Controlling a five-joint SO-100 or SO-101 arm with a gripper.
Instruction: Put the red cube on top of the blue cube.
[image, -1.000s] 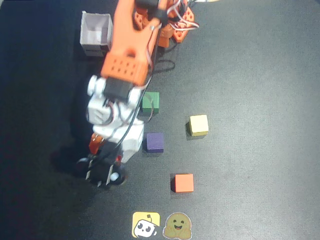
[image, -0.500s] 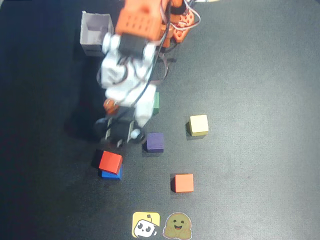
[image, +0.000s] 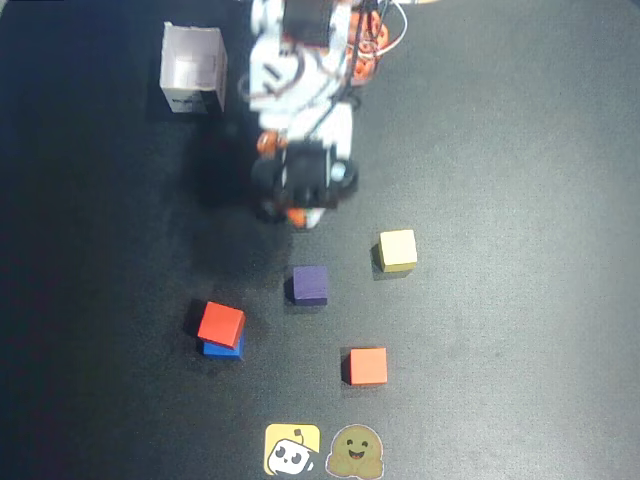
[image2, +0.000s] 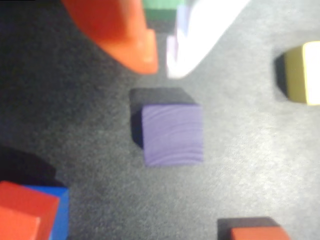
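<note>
The red cube (image: 221, 322) rests on top of the blue cube (image: 222, 349) at the lower left of the overhead view, turned a little askew, with a blue strip showing below it. In the wrist view the same stack sits in the bottom left corner, red cube (image2: 25, 212) over blue cube (image2: 61, 215). My gripper (image: 297, 215) hangs well above and to the right of the stack, clear of it. In the wrist view my gripper (image2: 162, 67) holds nothing; its orange finger (image2: 125, 30) and white finger (image2: 200, 25) stand a narrow gap apart.
A purple cube (image: 310, 284) lies just below the gripper, a yellow cube (image: 398, 250) to its right and an orange-tinted cube (image: 368, 366) lower down. A white open box (image: 194, 68) stands at the top left. Two stickers (image: 292, 449) lie at the bottom edge. A green cube (image2: 160, 4) peeks between the fingers.
The arm has pulled back up and to the right, away from the stack. One second ago it covered that spot; the red cube now stays on the blue cube, let go.
</note>
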